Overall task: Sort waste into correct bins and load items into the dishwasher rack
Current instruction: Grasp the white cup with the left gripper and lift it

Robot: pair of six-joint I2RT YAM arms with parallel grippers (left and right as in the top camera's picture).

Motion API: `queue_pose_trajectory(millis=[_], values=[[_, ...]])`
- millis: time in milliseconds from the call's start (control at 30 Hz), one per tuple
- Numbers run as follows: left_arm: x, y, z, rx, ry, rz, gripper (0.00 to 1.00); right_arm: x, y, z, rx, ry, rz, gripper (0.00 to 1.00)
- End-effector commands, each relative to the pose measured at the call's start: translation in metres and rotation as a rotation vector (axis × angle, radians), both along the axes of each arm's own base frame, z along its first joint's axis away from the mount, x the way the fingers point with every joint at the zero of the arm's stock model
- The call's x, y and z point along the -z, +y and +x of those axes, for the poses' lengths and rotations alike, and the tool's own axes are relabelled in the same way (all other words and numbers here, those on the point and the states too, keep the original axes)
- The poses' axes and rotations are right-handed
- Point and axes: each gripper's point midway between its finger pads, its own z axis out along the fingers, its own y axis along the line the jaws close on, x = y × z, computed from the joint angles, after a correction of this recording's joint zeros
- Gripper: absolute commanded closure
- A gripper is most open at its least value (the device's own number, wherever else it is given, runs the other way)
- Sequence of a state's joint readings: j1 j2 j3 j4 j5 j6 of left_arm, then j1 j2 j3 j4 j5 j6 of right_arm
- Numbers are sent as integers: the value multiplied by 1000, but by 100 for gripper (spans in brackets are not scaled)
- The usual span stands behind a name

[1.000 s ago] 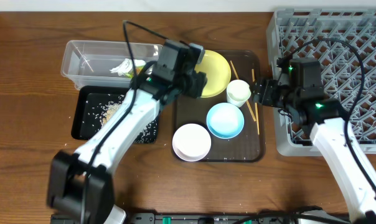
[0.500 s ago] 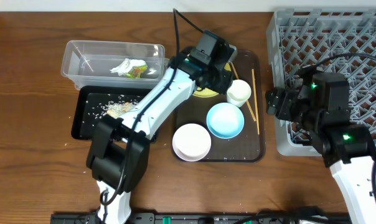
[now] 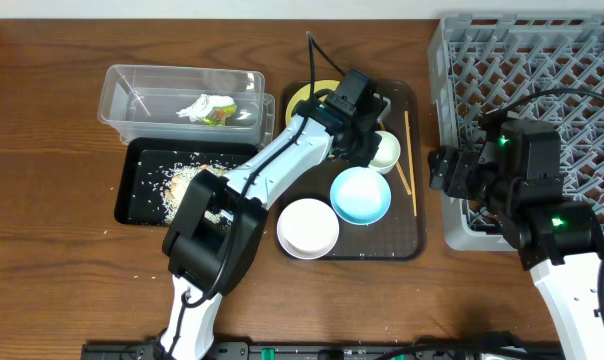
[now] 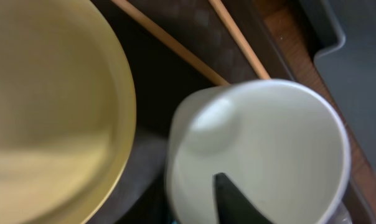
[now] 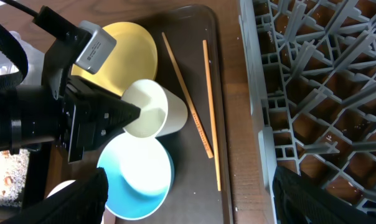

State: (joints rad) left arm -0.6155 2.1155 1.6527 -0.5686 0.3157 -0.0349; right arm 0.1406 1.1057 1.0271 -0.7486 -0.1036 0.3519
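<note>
Left arm (image 3: 282, 165) stretched further, claw (image 3: 366, 149) tip inside white cup (image 4: 263, 149), grip cannot tell

On the serving tray (image 3: 404, 236) you find the plate (image 3: 304, 97) at its back left, the cup (image 3: 386, 152) right of that, one bowl (image 3: 361, 195) in the middle, a second bowl (image 3: 308, 228) at its front left, and the chopsticks (image 3: 407, 140) along its right side. Left of the serving tray sit the tub (image 3: 117, 100), behind, and the shallow tray (image 3: 124, 195), in front. The rack (image 3: 542, 60) stands to the right of the serving tray.

No legible text, brand, number or sign appears in any view. The pale grey label (image 5: 94, 45) on the arm-mounted housing reads as blank (too blurred to resolve characters). The crumpled wrapper (image 3: 207, 108) shows no readable print.
</note>
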Motion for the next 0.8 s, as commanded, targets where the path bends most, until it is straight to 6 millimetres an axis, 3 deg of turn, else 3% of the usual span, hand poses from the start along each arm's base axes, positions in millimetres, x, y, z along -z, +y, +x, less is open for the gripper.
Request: queue_pose_trajectory(millis=[0,67,200,400,533,667,767], values=[[-6,0,11,-19,-12,-24,85,0,-4,-1,1,-5,-18,18],[-7,4,15,-58,3,-31,94,0,-4,-1,0,-5,-18,18],[-19,15,22,-112,25,-74,94,-1,-4,0,1,-8,-17,18],[-87,29,11,-60,138,-344,94,-2,10,9,-49,-23,36,20],[-133,49,-10,-14,278,-547,94,-3,43,17,-239,-48,125,19],[-161,73,-26,39,374,-698,94,-16,83,19,-478,-119,262,14],[-174,86,-34,64,419,-793,94,-29,101,20,-595,-180,344,10]])
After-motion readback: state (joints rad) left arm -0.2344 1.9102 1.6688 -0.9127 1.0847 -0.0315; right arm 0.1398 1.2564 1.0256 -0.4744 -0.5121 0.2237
